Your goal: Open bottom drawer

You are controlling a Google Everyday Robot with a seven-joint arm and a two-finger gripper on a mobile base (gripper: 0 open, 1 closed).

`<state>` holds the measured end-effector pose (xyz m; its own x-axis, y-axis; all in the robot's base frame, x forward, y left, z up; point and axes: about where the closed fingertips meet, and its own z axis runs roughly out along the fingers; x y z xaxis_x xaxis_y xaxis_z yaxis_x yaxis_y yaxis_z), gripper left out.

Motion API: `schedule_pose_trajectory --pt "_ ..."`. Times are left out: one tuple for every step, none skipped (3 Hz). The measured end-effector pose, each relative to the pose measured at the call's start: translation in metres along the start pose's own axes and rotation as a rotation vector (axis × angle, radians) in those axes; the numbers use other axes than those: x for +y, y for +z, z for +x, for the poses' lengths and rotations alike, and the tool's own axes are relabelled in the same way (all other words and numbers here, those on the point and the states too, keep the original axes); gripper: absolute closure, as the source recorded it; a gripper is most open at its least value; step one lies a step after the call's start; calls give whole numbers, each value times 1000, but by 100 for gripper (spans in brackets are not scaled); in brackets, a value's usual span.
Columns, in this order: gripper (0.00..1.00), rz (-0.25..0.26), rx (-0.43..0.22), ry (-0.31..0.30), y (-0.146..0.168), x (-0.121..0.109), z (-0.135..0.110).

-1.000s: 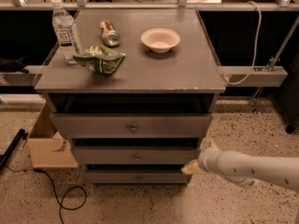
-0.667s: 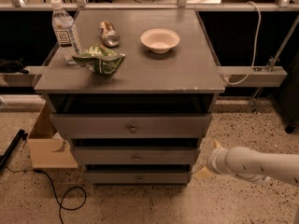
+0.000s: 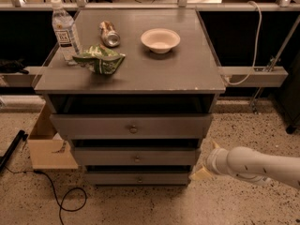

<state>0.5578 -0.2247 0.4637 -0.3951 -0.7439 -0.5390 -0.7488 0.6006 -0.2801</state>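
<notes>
The grey cabinet (image 3: pixel 131 78) has three drawers. The bottom drawer (image 3: pixel 136 178) is the lowest and slimmest, with a small round knob (image 3: pixel 138 178) at its centre. It stands slightly out, like the two above it. My gripper (image 3: pixel 202 167) is at the end of the white arm (image 3: pixel 253 165), low at the cabinet's right front corner, beside the right ends of the middle and bottom drawers. It is to the right of the knob and apart from it.
On the cabinet top are a water bottle (image 3: pixel 64 31), a lying can (image 3: pixel 108 33), a green chip bag (image 3: pixel 99 61) and a white bowl (image 3: pixel 160 40). A cardboard box (image 3: pixel 47 144) and a black cable (image 3: pixel 61 198) lie on the floor to the left.
The arm has drawn back slightly to the right; the gripper stays at the cabinet's lower right corner. The drawers have not moved.
</notes>
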Motion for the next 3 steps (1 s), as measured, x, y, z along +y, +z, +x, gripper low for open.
schedule_pose_trajectory --pt "0 -69 -68 13 8 21 -19" --pt "0 -150 -138 29 16 54 -36" --pt "0 -201 -181 36 18 86 -46"
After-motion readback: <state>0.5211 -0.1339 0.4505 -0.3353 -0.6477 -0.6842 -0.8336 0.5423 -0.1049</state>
